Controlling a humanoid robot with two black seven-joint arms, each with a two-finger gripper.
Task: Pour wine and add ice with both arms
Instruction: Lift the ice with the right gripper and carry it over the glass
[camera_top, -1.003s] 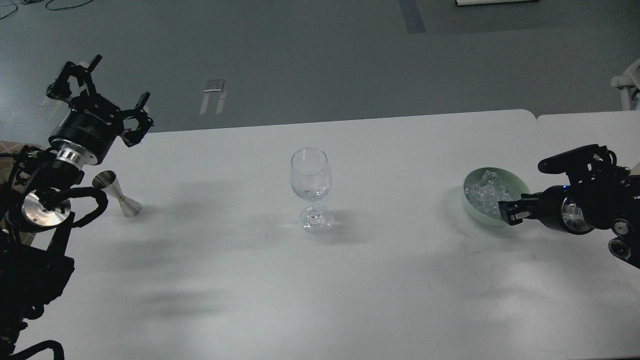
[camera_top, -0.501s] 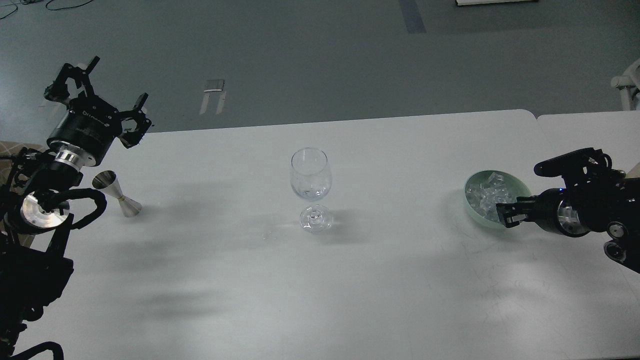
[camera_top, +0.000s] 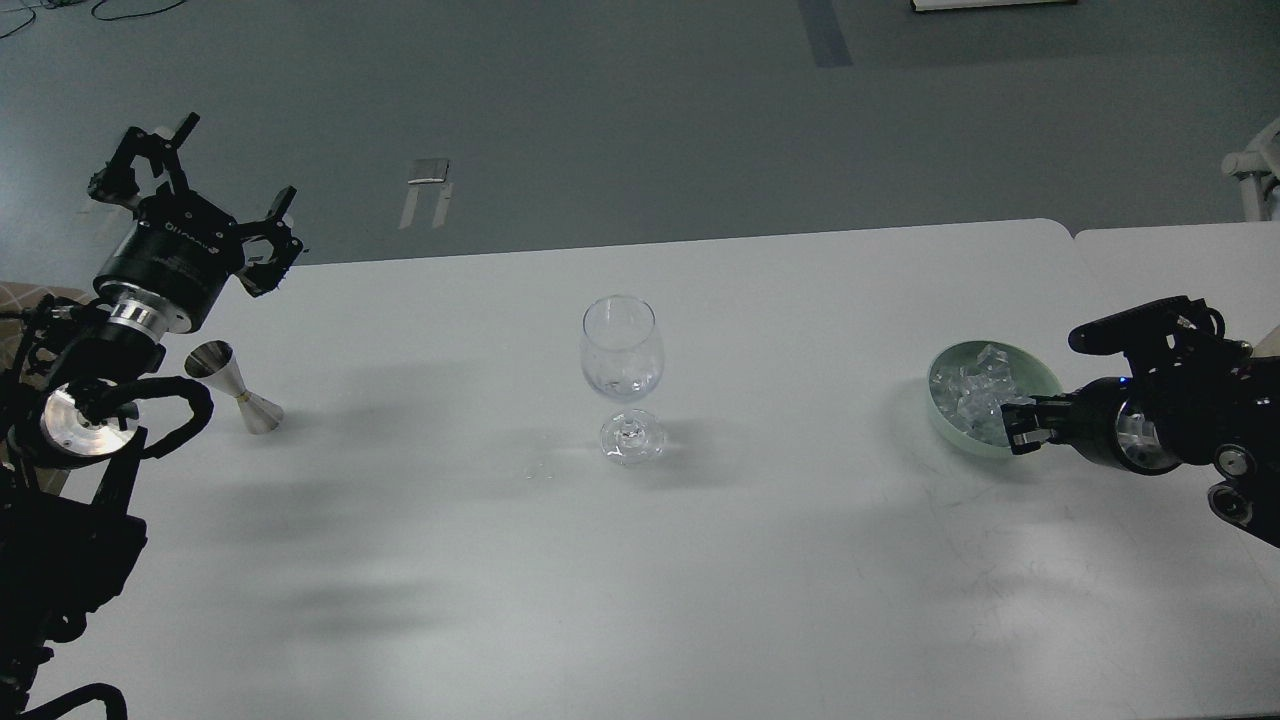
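**Ice not yet moved, glass not yet filled**

A wine glass (camera_top: 621, 375) is seen upright at the centre of the tabletop (camera_top: 700, 560). Its bowl looks almost empty; a faint glint low inside cannot be told apart as liquid or reflection. The ice (camera_top: 975, 393) is heaped in a pale green bowl (camera_top: 1040, 366) at the right of the frame, well apart from the glass.

The right tool (camera_top: 1045, 375) is held at the bowl's near rim, both fingertips close together at the ice. The fingers are closing, but whether a chunk is pinched between them cannot be told.

The left tool (camera_top: 195, 180) is raised at the upper left of the frame, its fingers spread wide and nothing held. A small metal measuring cup (camera_top: 236, 400) is standing just below it, untouched.

As judged from this, the task is at an early stage: an ice pickup is being attempted, and both the pouring and the drop into the glass are left to do.
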